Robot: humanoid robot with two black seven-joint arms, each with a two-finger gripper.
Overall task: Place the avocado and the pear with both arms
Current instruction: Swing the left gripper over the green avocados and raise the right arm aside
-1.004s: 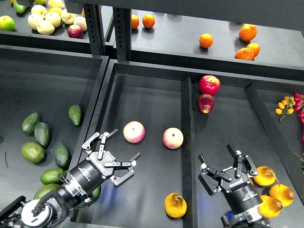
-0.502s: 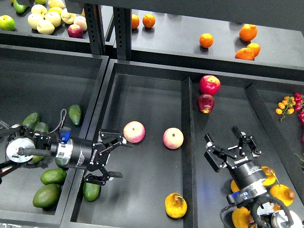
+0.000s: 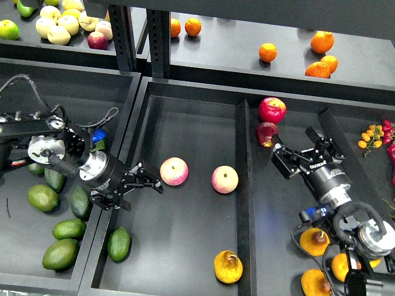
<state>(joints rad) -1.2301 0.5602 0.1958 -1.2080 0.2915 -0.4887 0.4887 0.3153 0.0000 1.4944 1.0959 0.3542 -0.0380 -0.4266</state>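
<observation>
A dark green avocado [image 3: 119,243] lies at the front left of the middle tray [image 3: 185,123]. A golden pear [image 3: 228,266] lies at the front right of the same tray. My left gripper [image 3: 141,190] is open and empty. It hovers over the tray's left side, behind the avocado and just left of a pink-yellow apple [image 3: 174,171]. My right gripper [image 3: 300,152] is open and empty over the right tray [image 3: 290,203], next to a dark red apple [image 3: 266,134].
More avocados [image 3: 69,229] lie in the left tray under my left arm. More pears [image 3: 315,242] lie at the front right by my right arm. A second pink-yellow apple [image 3: 224,179] and a red apple [image 3: 271,110] are nearby. Oranges [image 3: 267,52] sit on the back shelf.
My left gripper has swung away from the front of the middle tray, leaving the avocado lying there. My right gripper has moved away from the pears toward the red apples.
</observation>
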